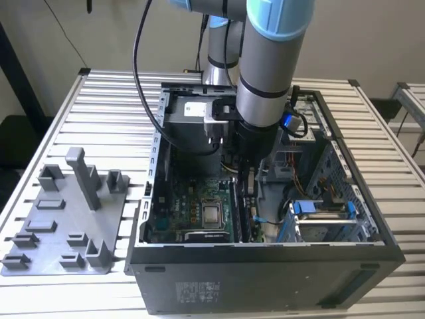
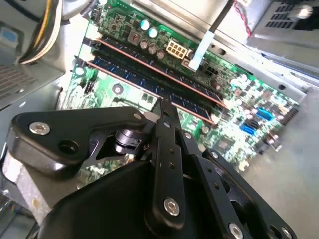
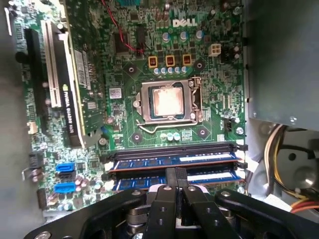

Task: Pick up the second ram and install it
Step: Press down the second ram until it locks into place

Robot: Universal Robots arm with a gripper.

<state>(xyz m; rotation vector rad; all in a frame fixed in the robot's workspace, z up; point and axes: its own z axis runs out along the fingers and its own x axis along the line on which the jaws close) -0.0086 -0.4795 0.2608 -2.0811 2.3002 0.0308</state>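
Note:
My gripper (image 3: pixel 175 175) is down inside the open computer case (image 1: pixel 265 266), over the memory slots of the green motherboard (image 3: pixel 119 119). Its two black fingers (image 2: pixel 164 149) are pressed together and hold nothing. Their tip rests on the top edge of the second ram (image 3: pixel 212 175), a dark strip with blue chips lying in the slot nearer the gripper (image 2: pixel 164 105). Another memory board (image 3: pixel 169 160) sits in the slot beside it. Both wrist views show the two boards (image 2: pixel 129 77) running side by side. In the exterior view the gripper (image 1: pixel 247 178) hangs below the arm's grey wrist.
The processor socket (image 3: pixel 169 102) lies just beyond the slots, with an expansion card (image 3: pixel 75 84) standing further off. The power supply (image 1: pixel 192 126) and the drive cage with blue clips (image 1: pixel 319 212) flank the arm. Cables (image 3: pixel 284 159) hang nearby. A grey parts fixture (image 1: pixel 66 219) sits outside the case.

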